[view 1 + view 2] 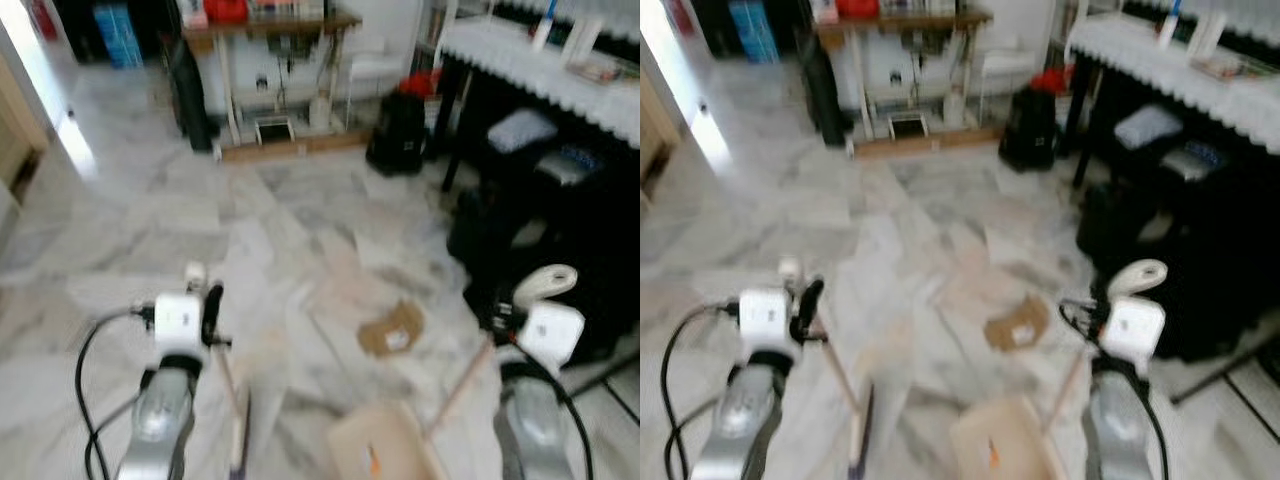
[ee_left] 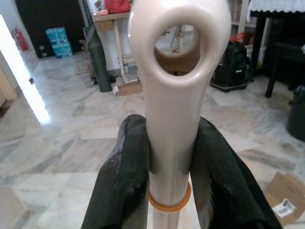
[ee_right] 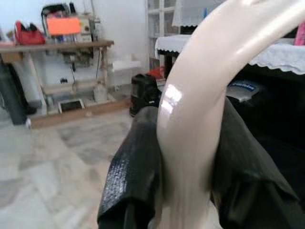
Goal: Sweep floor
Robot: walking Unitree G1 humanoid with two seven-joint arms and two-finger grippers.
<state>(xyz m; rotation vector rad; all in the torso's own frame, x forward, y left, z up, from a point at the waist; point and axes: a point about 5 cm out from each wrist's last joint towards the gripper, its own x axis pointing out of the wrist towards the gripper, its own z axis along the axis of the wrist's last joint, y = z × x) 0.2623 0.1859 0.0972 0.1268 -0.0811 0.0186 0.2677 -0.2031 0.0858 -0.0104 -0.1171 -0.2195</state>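
The floor [image 1: 150, 210] was pale marble tile veined with grey, with a bright patch of glare along its left edge. A flattened scrap of brown cardboard [image 1: 391, 329] bearing a white label lay on it, ahead and between the two arms. Nearer the robot, a beige dustpan [image 1: 385, 447] rested on the tiles, an orange speck on its tray. At the far side a wooden bench [image 1: 262, 30] stood against the wall, with a black bag [image 1: 398, 133] on the floor to its right and a dark rolled object [image 1: 190, 95] leaning at its left. A second bench [image 1: 540, 62], draped in white lace, stood along the right.
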